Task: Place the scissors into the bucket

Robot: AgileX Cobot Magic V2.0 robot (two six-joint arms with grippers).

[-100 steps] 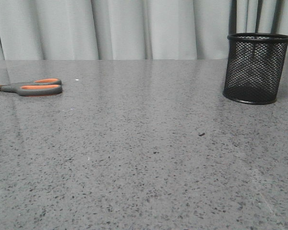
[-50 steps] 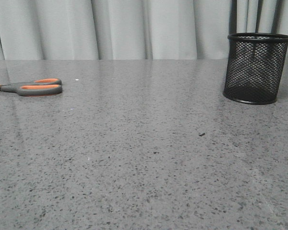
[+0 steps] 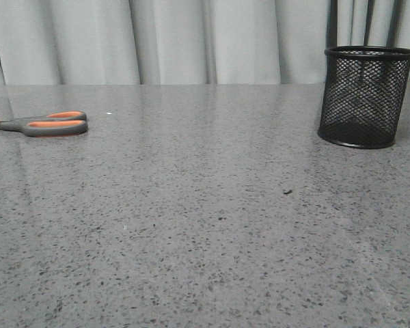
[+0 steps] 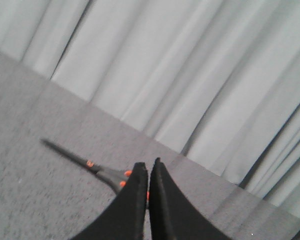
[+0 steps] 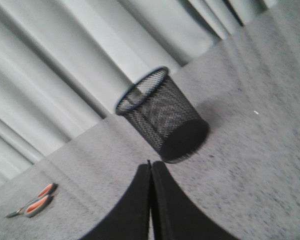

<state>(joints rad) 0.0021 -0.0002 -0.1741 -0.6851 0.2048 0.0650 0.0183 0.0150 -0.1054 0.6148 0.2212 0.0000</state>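
From the front view, the scissors (image 3: 39,124) lay flat on the grey speckled desk (image 3: 205,225) at the far left, handles toward the middle and blades running off the frame edge. The bucket (image 3: 365,96) stood upright at the far right, well apart from them, its mouth open upward and nothing visible inside. Neither arm showed here, so I judged the task had not begun: the scissors sat where a pickup would start and the bucket waited as the target.

In the left wrist view, the left tool (image 4: 148,169) had its fingers pressed together with barely a slit between them, holding nothing. It pointed at the scissors (image 4: 90,165), whose handles were partly hidden behind the fingertips, seemingly lined up for an approach, though clear of them.

In the right wrist view, the right tool (image 5: 150,167) was likewise closed and empty, aimed at the bucket (image 5: 162,117) without touching it; the scissors (image 5: 32,205) lay far off.
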